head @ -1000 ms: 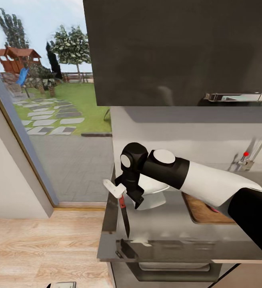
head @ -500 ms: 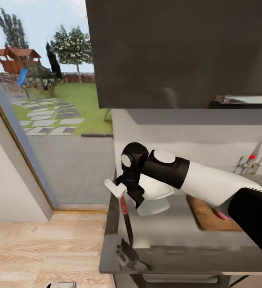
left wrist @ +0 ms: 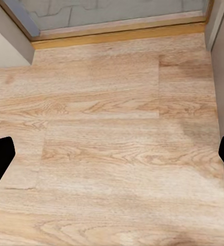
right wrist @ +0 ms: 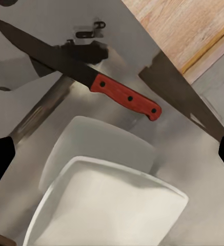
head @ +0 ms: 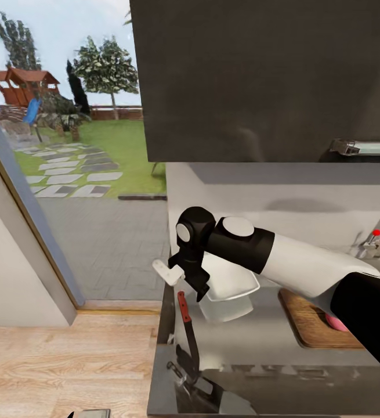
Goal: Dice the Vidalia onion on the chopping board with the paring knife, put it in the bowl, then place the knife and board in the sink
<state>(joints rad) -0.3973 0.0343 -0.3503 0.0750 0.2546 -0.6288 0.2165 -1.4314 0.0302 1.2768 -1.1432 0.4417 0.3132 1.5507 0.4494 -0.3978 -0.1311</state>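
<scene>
Knife [right wrist: 126, 97] lies flat on worktop [head: 259, 342] near its left edge, beside bowl [right wrist: 106, 205]. Onion [head: 336, 323] sits on board [head: 314, 322] toward worktop's right. Your right gripper [head: 196, 285] hovers over bowl, wide open, empty. Your left gripper [left wrist: 112, 154] also spread, empty, above floor [left wrist: 101, 128].

The knife [right wrist: 124, 97] is showing a red handle and a dark blade. The bowl [right wrist: 106, 205] is looking white on the glossy grey counter [head: 259, 342]. The board [head: 314, 322] is showing brown wood grain (an onion [head: 336, 323] is peeking pale pink). The floor [left wrist: 106, 143] is showing light oak grain.
</scene>
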